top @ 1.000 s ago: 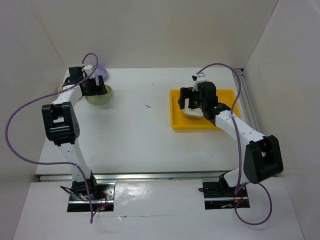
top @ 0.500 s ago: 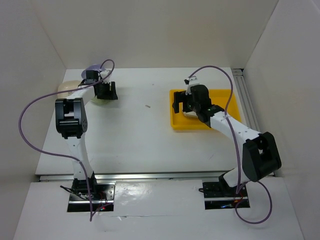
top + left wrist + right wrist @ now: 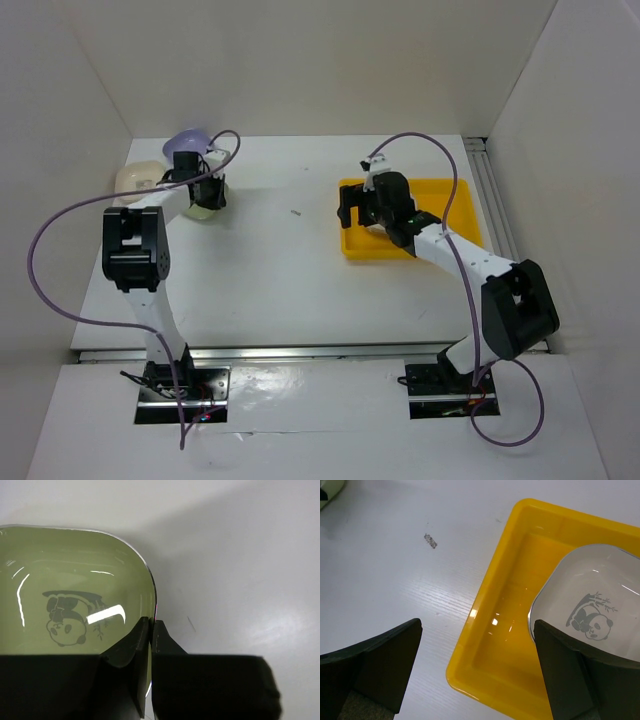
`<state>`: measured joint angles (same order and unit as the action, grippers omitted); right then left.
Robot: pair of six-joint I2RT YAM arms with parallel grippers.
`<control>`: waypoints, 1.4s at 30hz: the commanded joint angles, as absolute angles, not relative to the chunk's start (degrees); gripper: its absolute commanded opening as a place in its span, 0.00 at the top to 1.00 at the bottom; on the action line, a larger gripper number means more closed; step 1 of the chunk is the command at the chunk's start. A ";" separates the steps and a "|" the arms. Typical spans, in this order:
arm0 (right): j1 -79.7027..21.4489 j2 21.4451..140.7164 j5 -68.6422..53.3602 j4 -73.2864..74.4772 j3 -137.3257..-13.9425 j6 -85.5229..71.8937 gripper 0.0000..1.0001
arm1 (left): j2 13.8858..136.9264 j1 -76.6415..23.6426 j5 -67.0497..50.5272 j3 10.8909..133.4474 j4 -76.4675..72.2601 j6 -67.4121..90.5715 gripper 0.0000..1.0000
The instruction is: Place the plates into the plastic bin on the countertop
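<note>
A pale green plate with a panda mark lies at the countertop's far left. My left gripper is shut on its right rim, one finger inside and one outside. From above, that gripper covers most of the green plate. A lavender plate and a cream plate lie just beside it. The yellow plastic bin holds a cream plate with a panda mark. My right gripper hangs open over the bin's left wall, holding nothing.
White walls close in the countertop on three sides. A metal rail runs along its right edge beside the bin. A small dark speck lies mid-table, also seen from the right wrist as a speck.
My left gripper has closed onto the green plate's rim, and its arm has swung over the plate. The right gripper, still open, has drawn back to the left off the plate in the bin.
</note>
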<state>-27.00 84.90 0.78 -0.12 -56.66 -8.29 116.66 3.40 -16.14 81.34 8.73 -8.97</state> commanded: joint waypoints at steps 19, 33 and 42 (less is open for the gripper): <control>-32.07 108.96 -12.66 -4.49 -81.55 -19.34 0.04 | 74.80 -20.71 -12.94 44.22 11.08 -36.04 1.00; -38.58 114.17 -14.41 1.05 -82.36 -19.78 0.10 | 74.36 -33.22 -0.18 44.74 6.69 -37.88 1.00; -39.73 115.93 -16.44 1.05 -81.21 -19.78 0.20 | 73.31 -35.07 0.88 48.87 7.21 -36.21 1.00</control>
<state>-38.98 115.31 -15.64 0.32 -81.60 -19.88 75.57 -34.22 -0.16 46.13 9.89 -35.83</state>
